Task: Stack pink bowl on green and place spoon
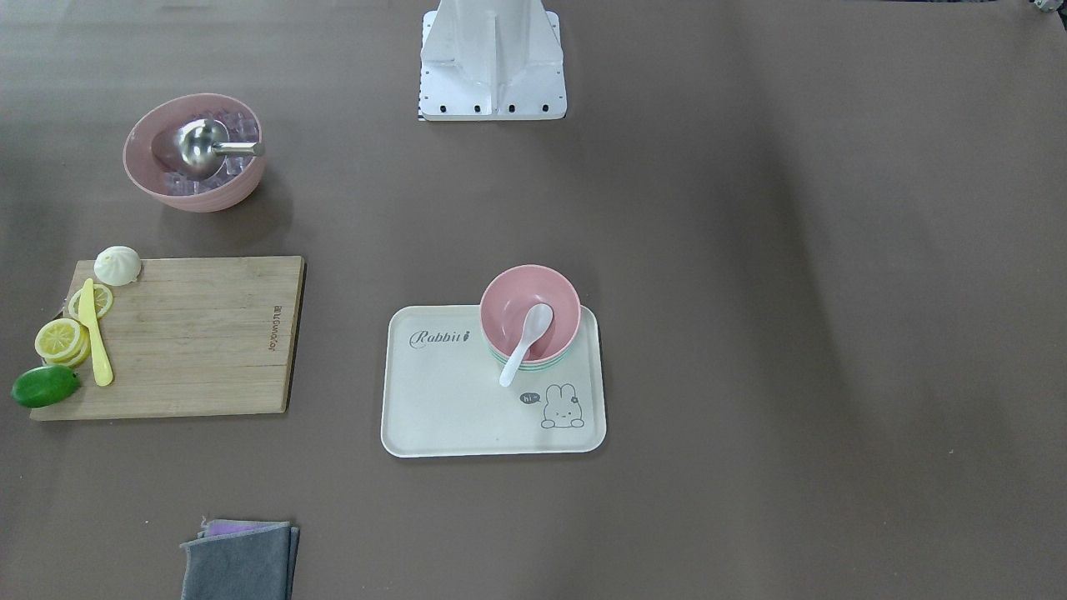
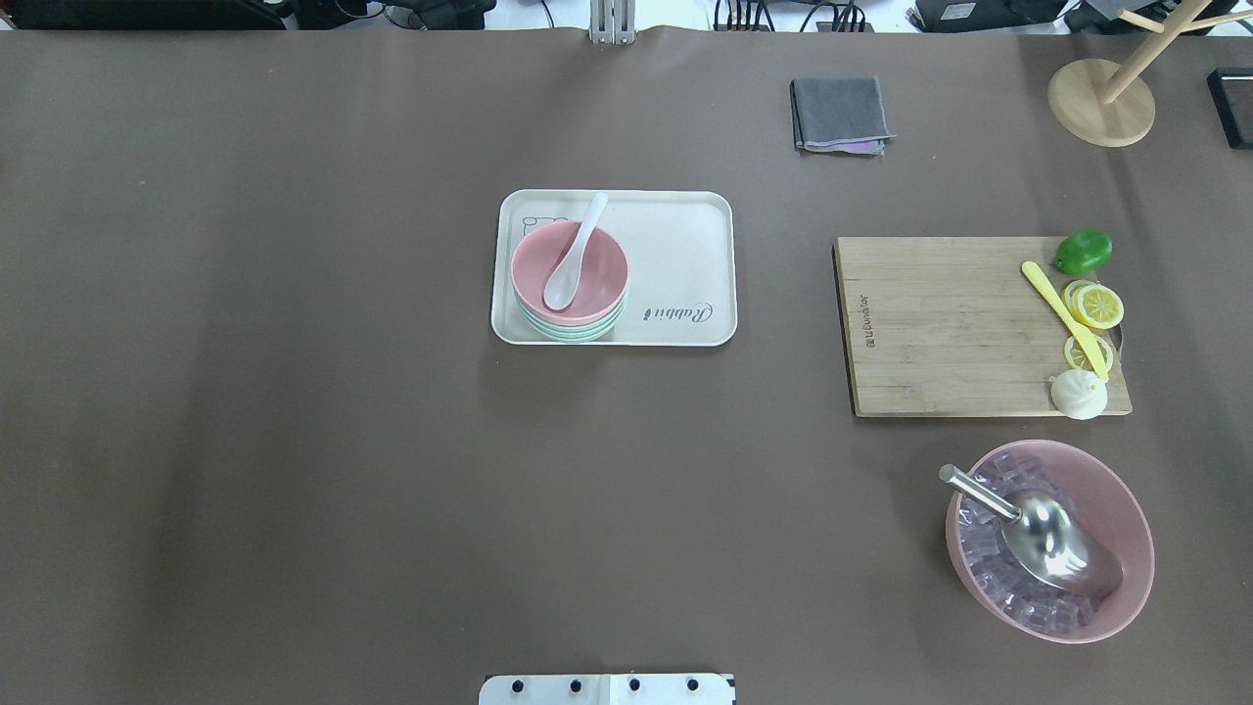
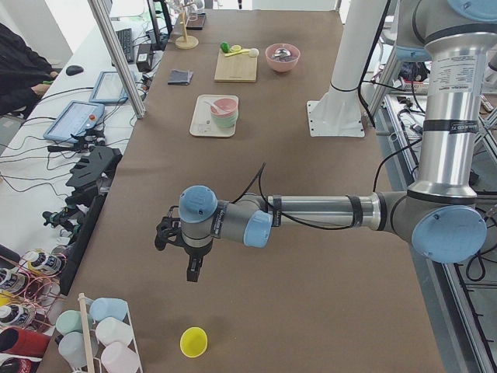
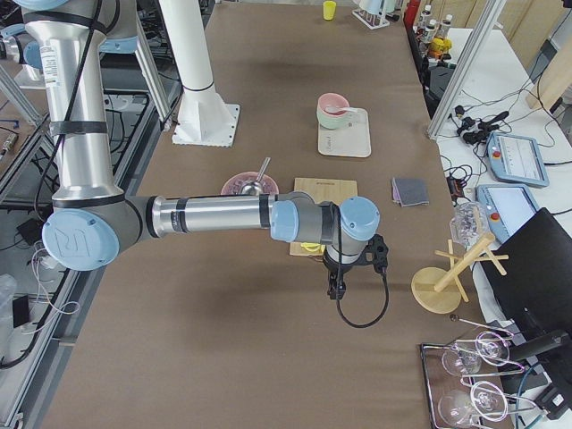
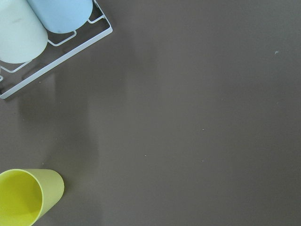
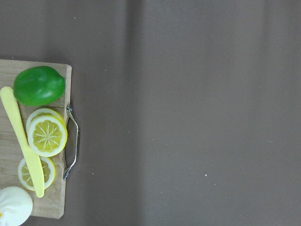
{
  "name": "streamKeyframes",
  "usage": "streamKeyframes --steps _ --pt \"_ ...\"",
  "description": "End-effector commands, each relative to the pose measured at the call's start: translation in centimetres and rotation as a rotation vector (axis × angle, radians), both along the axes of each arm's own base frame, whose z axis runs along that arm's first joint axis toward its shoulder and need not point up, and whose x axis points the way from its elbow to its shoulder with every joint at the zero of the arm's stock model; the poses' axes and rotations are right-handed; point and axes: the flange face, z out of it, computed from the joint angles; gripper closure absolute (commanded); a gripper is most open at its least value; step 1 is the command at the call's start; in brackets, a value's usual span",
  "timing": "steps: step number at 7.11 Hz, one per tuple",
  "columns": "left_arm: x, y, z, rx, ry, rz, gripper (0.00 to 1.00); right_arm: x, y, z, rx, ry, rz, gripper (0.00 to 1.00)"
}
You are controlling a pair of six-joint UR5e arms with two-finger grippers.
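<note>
"Pink bowl (image 2: 602, 266), where does it sit?"

"Nested upright in the green bowl (image 2: 570, 333), whose mint rim shows just beneath it. The stack stands on the left end of the cream rabbit tray (image 2: 685, 245), near the middle of the table."

"And the white soup spoon (image 2: 578, 250)?"

"Its scoop lies inside the pink one. The handle leans on the far rim and sticks out over the tray."

"The arms?"

"Both are well apart from the tray. The left gripper (image 3: 191, 270) hangs pointing down over bare table at the left end, near a yellow cup (image 3: 193, 341) standing upright. The right gripper (image 4: 335, 288) hangs over the right end, just past the wooden cutting board (image 2: 940, 333). Only the side cameras catch them, so I cannot tell how their fingers stand."

"What else is on the right?"

"A lime (image 2: 1083, 251), lemon slices (image 2: 1096, 305) and a yellow knife (image 2: 1065, 318) on the board, with an ice-cube bowl (image 2: 1131, 529) holding a metal scoop (image 2: 1052, 543) nearer the robot."
</note>
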Motion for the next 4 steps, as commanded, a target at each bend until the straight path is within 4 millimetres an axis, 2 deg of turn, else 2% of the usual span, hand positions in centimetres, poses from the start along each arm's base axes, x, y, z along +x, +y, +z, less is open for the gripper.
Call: streamKeyframes --steps 1,4 --pt "-0.03 0.00 0.05 -0.001 -0.004 -0.001 0.01 0.07 -0.05 -0.10 0.002 -0.005 0.002 0.00" --pt "-0.04 -0.01 -0.01 0.002 -0.006 0.000 0.01 0.38 -0.09 -0.26 0.005 -0.005 0.008 0.00"
